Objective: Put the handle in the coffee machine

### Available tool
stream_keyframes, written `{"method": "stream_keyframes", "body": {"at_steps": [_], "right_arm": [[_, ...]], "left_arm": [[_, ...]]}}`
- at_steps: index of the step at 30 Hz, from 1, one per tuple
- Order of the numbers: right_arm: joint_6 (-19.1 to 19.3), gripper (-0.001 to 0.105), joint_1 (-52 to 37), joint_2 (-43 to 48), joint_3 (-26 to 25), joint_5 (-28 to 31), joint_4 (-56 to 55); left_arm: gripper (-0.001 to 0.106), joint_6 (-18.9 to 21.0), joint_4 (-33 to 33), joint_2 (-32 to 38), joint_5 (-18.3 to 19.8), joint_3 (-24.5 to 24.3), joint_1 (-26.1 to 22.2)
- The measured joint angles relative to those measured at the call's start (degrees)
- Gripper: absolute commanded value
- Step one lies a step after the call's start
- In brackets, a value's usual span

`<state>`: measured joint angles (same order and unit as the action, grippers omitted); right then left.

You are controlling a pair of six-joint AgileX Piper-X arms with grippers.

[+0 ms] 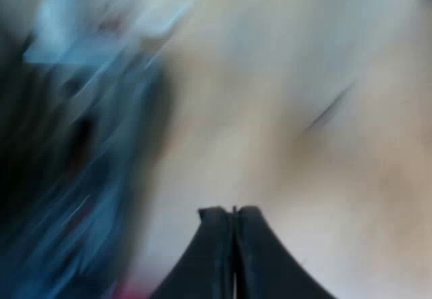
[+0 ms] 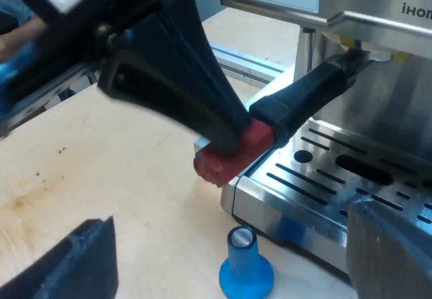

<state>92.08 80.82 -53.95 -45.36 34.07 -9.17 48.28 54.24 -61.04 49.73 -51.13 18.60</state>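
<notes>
Your right gripper (image 2: 231, 212) is released, its two black fingers (image 2: 74, 265) spread wide and holding nothing. Just ahead, at its twelve o'clock, a blue tamper (image 2: 244, 265) stands upright on the pale wooden table (image 2: 101, 171), just beside the front edge of the drip tray (image 2: 337, 177).

Beyond the tamper, also at twelve o'clock, the handle's red end (image 2: 233, 154) juts out past the tray's corner, well apart from the right gripper. From the red end, the dark handle (image 2: 304, 96) rises toward two o'clock to the underside of the espresso machine (image 2: 385, 83). There its metal holder (image 2: 361, 56) meets the machine's front; you cannot tell whether it is locked in.

Your left gripper (image 2: 228, 137) leans in from eleven o'clock, its tip touching the top of the red end. In its own wrist view it is clenched, the fingertips (image 1: 216, 245) pressed together with nothing between them, over a blurred pale surface.
</notes>
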Motion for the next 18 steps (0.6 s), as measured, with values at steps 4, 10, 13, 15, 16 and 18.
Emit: {"method": "stream_keyframes", "body": {"at_steps": [4,10,13,15,16,18], "right_arm": [[0.0,0.071,0.0,0.0,0.0,0.0,0.0],[0.0,0.071,0.0,0.0,0.0,0.0,0.0],[0.0,0.071,0.0,0.0,0.0,0.0,0.0],[0.0,0.071,0.0,0.0,0.0,0.0,0.0],[0.0,0.071,0.0,0.0,0.0,0.0,0.0],[0.0,0.071,0.0,0.0,0.0,0.0,0.0]], "left_arm": [[0.000,0.2,-0.2,0.0,4.2,0.0,3.6],[0.000,3.3,-0.4,0.0,4.9,-0.4,4.4],[0.000,3.7,-0.3,0.6,3.3,-1.5,3.8],[0.000,3.7,-0.2,2.4,-0.3,-3.2,3.6],[0.000,3.7,-0.1,2.8,-1.8,-3.7,3.6],[0.000,4.5,0.2,5.4,-6.1,-5.8,3.6]]}}
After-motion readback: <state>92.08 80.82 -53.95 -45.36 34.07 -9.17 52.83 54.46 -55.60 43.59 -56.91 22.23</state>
